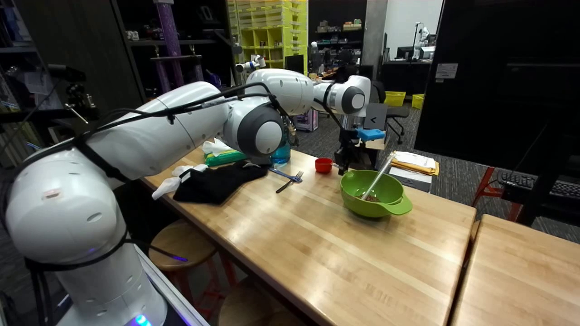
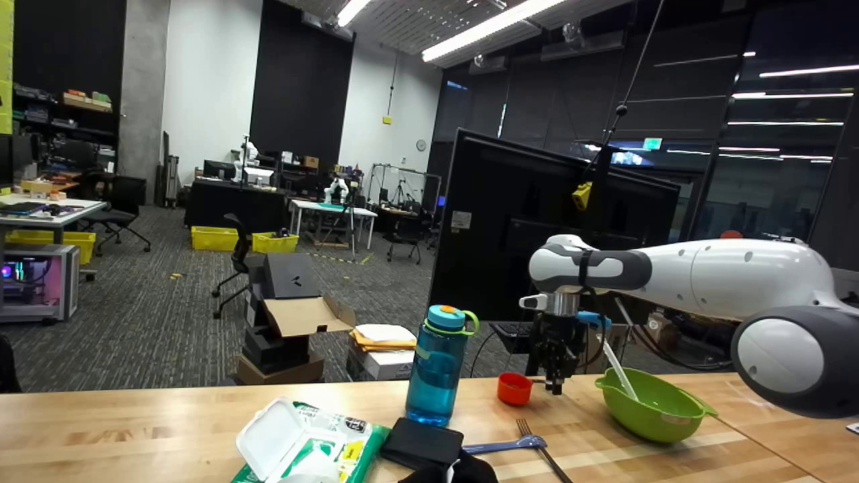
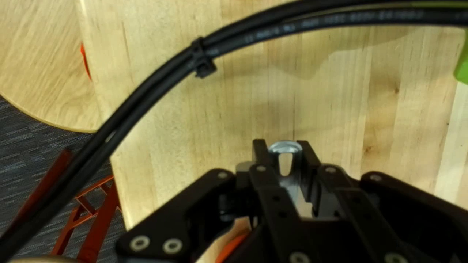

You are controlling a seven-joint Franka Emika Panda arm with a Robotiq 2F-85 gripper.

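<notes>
So, the red cup (image 1: 323, 165): near the edge of the surface (image 1: 317, 235), held by its handle (image 3: 286, 147). Can't tell if its bottom touches the wood or floats just above.
Pincer (image 3: 284, 153): clamped on that handle, one finger each side of the slotted tip.
Handle: my main worry tbh. Narrow, smooth-looking grey metal, pinched near the tip with the cup out at the opposite end, so I'd guess it could twist and tip the cup.
Edge: if the grip slips, the cup might roll off to the floor (image 2: 181, 335).
Green bowl (image 1: 360, 206): close to the pincer. A low swing of the arm (image 1: 158, 131) could clip the pale stick (image 1: 378, 177) leaning out and probably spill the brown bits (image 1: 370, 198). Shiny, plastic-looking, round, tab on the side.
Cables (image 3: 164, 75): black, rubbery, looping; might snag that stick.
Fork (image 2: 553, 464): dark handle, crossed with a smooth blue spoon (image 2: 493, 447).
Bottle (image 2: 435, 379): see-through blue, tall tube.
Cloth (image 1: 213, 185): black, matte, rumpled.
Surface: glossy blond wood strips, likely slidey.
</notes>
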